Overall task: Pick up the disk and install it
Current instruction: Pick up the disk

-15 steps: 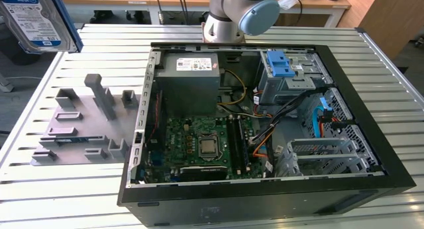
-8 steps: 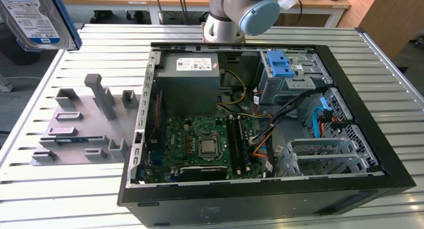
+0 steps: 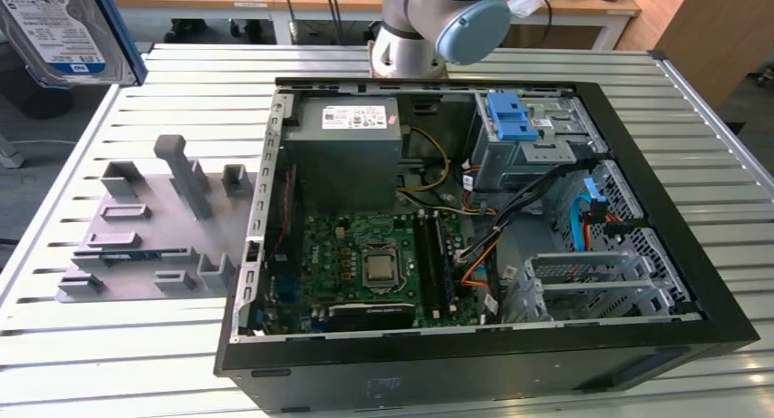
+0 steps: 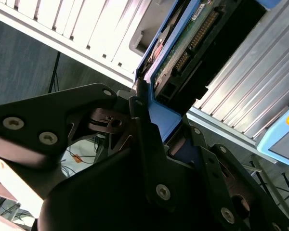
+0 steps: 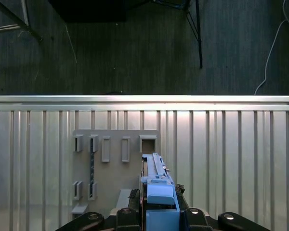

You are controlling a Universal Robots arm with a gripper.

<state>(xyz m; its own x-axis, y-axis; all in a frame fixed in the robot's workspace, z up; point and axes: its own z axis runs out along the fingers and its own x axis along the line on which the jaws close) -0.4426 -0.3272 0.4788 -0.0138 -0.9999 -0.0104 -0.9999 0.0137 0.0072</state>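
Open computer case (image 3: 484,368) lies on slatted metal tabletop (image 3: 121,364). Inside: grey box (image 3: 344,155), green circuit board (image 3: 357,259), light-blue latch (image 3: 510,119) on metal cage (image 3: 550,146), coloured cables (image 3: 528,196). Grey slotted rack (image 3: 145,246) just beside case, toward exterior view's left.

**Item 1.** Disk (image 3: 67,28), upper left corner of the exterior view. The top and left edges cut it off, so you saw only part of its label face.

**Item 2.** Arm (image 3: 438,24), top centre of that view. You lost everything above its lower joint to the top edge.

**Item 3.** Computer case (image 3: 484,373). Its near wall ended just above the bottom edge.

**Item 4.** Gripper (image 5: 158,195), first wrist view. The frame edge cut its body, and the disk stood edge-on to you, both faces hidden.

**Item 5.** Grey fixture plate (image 5: 115,168), same view. The disk and gripper partly covered it.

**Item 6.** Light-blue pendant (image 4: 282,137), second wrist view. The frame edge cut it off.
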